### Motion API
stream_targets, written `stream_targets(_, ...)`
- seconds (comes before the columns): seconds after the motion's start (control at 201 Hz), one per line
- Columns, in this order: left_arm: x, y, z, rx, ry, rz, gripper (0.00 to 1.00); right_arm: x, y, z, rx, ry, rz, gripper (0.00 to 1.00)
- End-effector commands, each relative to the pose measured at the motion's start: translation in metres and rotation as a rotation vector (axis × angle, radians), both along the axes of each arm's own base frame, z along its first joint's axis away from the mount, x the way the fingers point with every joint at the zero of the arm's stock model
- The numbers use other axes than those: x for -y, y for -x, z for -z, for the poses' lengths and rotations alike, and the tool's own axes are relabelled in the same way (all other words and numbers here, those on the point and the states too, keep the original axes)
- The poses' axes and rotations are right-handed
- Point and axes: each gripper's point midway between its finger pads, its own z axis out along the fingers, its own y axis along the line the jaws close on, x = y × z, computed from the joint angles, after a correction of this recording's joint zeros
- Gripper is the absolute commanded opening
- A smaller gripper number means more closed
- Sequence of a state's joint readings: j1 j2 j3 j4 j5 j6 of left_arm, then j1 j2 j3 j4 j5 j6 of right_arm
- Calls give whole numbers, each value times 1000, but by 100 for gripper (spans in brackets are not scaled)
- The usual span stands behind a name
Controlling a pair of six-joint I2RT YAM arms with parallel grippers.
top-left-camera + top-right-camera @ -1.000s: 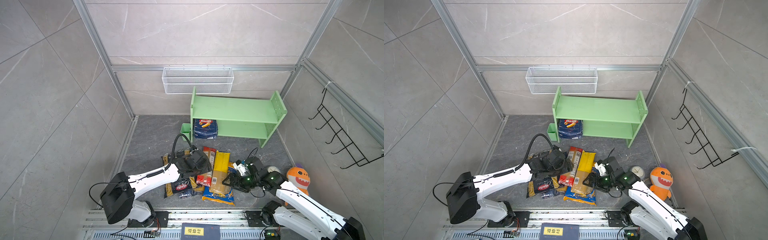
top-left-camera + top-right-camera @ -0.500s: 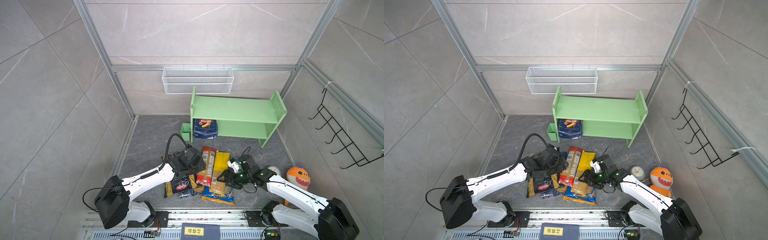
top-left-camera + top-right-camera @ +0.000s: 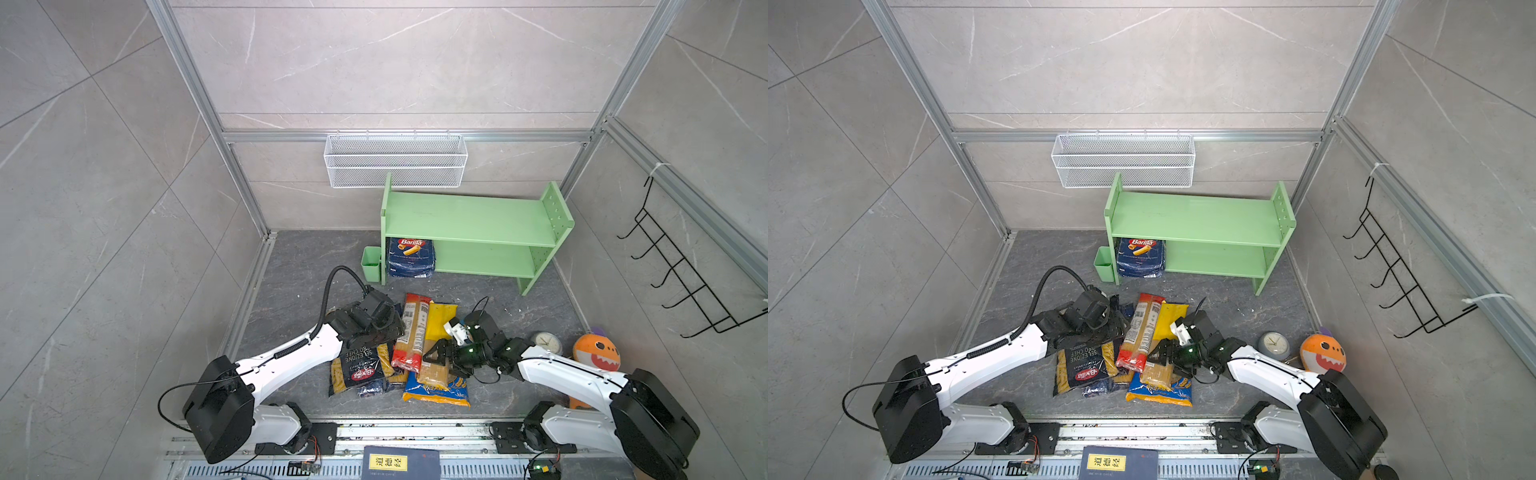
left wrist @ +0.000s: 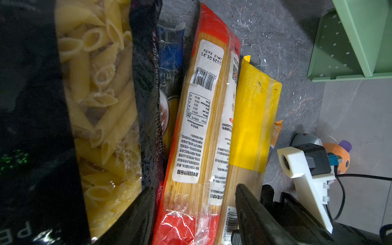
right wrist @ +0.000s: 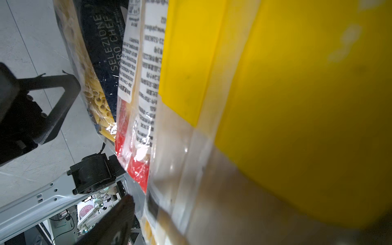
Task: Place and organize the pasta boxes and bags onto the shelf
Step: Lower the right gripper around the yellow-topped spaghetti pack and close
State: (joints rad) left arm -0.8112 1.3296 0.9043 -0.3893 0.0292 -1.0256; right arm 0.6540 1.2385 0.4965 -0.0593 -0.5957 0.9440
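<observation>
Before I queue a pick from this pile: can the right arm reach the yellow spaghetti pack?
Probably yes: the open right gripper hovers at the yellow spaghetti pack, whose top face is mostly uncovered.

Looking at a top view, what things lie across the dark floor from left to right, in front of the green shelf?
Going rightwards: large black plastic bag of penne → slim clear spaghetti pack with red ends → slim yellow spaghetti pack → small round grey clock → round orange plush toy.
</observation>
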Motion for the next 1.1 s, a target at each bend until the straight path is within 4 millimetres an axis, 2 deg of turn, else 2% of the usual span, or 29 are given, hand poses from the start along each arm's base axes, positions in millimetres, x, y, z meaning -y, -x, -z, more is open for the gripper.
stream_targets(0.0, -4, 2, -11, 8, 10, 28, 64, -10, 1, 7, -1, -2, 9, 80)
stream_targets(0.219, -8, 1, -12, -7, 19, 39, 64, -11, 17, 12, -6, 31, 57, 80)
stream_targets(0.563, -9, -1, -11, -26, 43, 63, 64, -1, 32, -13, 51, 58, 101, 80)
stream_targets(0.797, -7, -1, -13, -25, 61, 65, 64, -7, 35, -12, 49, 36, 123, 78)
stream_targets(1.096, -18, 7, -18, -21, 43, 49, 66, -11, 38, -7, 97, 26, 182, 74)
